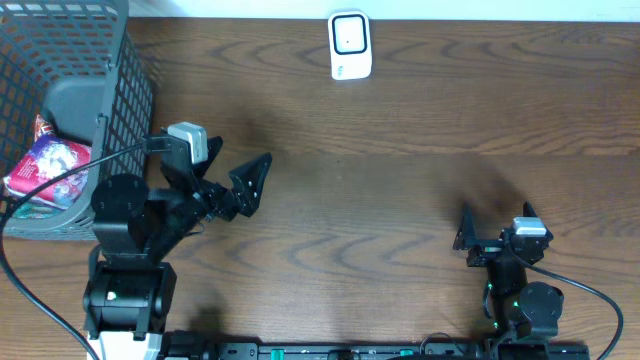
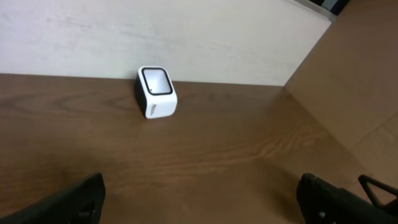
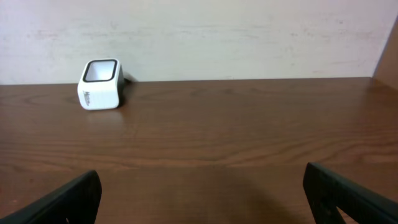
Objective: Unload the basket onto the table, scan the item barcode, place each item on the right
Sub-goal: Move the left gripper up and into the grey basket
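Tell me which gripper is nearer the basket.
Left. The left gripper hangs open just to the right of the basket, close to its wall. The right gripper, also open, is far off to the basket's right.

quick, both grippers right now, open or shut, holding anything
left gripper: open, holding nothing
right gripper: open, holding nothing

The scanner point(image 1: 350, 45) sits mid-way along the table's point(image 1: 380, 190) far edge, the basket point(image 1: 130, 90) at far left with a packet point(image 1: 48, 168) in it, the left arm point(image 1: 125, 210) just beside it and the right arm point(image 1: 520, 270) at the near right.
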You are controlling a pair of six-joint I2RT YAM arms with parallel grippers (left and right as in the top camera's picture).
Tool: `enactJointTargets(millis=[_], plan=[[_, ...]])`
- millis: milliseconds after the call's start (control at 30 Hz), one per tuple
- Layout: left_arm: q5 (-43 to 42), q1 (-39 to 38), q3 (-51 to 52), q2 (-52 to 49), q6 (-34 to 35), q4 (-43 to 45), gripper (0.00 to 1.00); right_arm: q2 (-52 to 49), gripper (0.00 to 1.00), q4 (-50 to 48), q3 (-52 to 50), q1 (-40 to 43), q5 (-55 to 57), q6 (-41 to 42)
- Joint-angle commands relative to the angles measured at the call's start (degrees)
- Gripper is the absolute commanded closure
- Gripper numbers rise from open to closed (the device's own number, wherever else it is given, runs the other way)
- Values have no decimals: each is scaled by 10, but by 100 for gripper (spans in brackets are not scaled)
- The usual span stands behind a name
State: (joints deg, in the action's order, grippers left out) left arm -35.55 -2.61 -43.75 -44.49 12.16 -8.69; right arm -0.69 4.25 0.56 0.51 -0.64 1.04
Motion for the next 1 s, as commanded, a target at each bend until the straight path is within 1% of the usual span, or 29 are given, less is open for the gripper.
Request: enactJointTargets(millis=[0, 133, 200, 333, 433, 533, 600, 767, 833, 967], plan=[[56, 3, -56, -10, -4, 9, 2, 4, 1, 0, -3, -2, 1, 8], [159, 3, -132, -56, -33, 7, 3, 4, 1, 0, -3, -2, 1, 8], [176, 7, -174, -89, -38, 2, 2, 4, 1, 0, -3, -2, 1, 8], [190, 39, -295, -183, -38, -43, 2, 4, 1, 0, -2, -2, 1, 8], [232, 79, -395, -260, -38, -109, 2, 4, 1, 0, -3, -2, 1, 8], [307, 124, -493, -336, -38, -198, 2, 4, 1, 0, -3, -2, 1, 8], [346, 167, -573, -395, -38, -276, 2, 4, 1, 0, -3, -2, 1, 8], [345, 251, -692, -479, -38, -376, 2, 4, 1, 0, -2, -2, 1, 8], [345, 278, -713, -494, -38, -385, 2, 4, 1, 0, -3, -2, 1, 8], [345, 318, -715, -500, -38, -385, 2, 4, 1, 0, -3, -2, 1, 8]])
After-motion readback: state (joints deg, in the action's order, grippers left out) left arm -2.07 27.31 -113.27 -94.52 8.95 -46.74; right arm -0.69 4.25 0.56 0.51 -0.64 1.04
